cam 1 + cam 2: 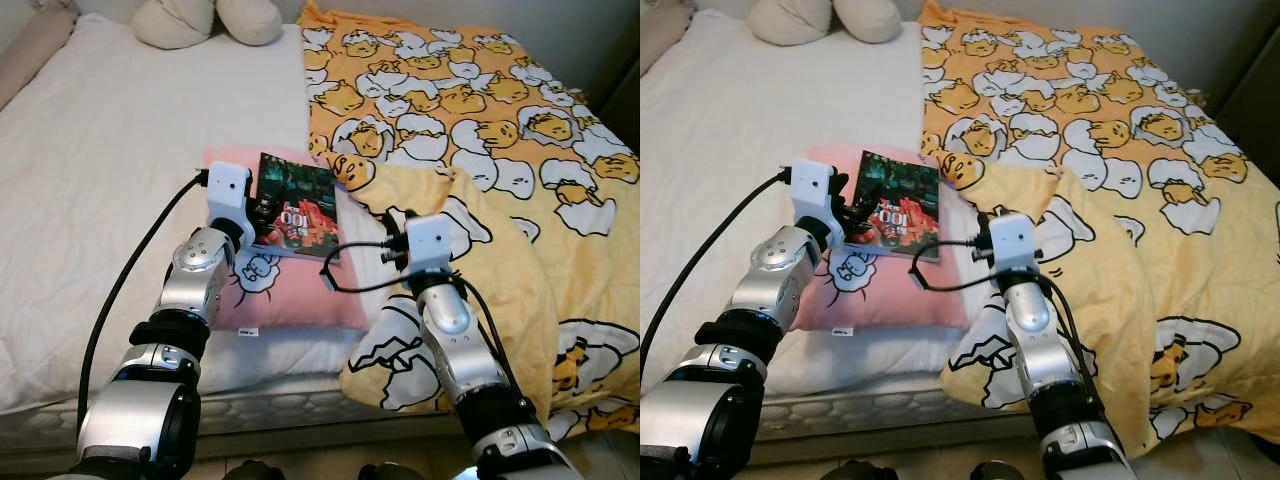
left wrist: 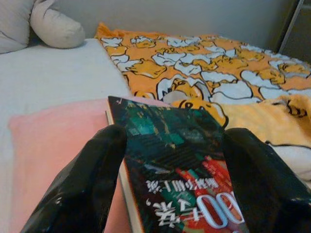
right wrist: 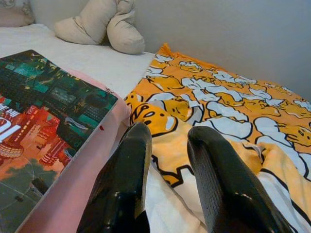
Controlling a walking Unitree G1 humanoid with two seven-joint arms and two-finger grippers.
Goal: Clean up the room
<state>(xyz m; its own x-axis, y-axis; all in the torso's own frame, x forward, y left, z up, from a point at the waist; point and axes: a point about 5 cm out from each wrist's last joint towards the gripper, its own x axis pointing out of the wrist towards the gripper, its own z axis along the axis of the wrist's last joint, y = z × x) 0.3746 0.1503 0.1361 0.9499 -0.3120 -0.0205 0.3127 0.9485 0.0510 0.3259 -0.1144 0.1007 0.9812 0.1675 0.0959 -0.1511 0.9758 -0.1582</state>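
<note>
A book (image 1: 300, 205) with a dark green and red cover lies on a pink pillow (image 1: 290, 295) in the middle of the bed. My left gripper (image 1: 265, 213) is at the book's left near edge. In the left wrist view its fingers (image 2: 92, 174) stand wide open with the book (image 2: 180, 165) between and beyond them. My right gripper (image 1: 392, 228) is just right of the pillow, over the folded edge of the yellow duck-print blanket (image 1: 450, 100). Its fingers (image 3: 126, 165) are a little apart with nothing between them.
The white sheet (image 1: 120, 150) covers the bed's left half, and the blanket (image 1: 1120, 150) covers the right half and hangs over the front edge. Two cream cushions (image 1: 210, 20) lie at the head of the bed. A black cable (image 1: 355, 283) loops over the pillow.
</note>
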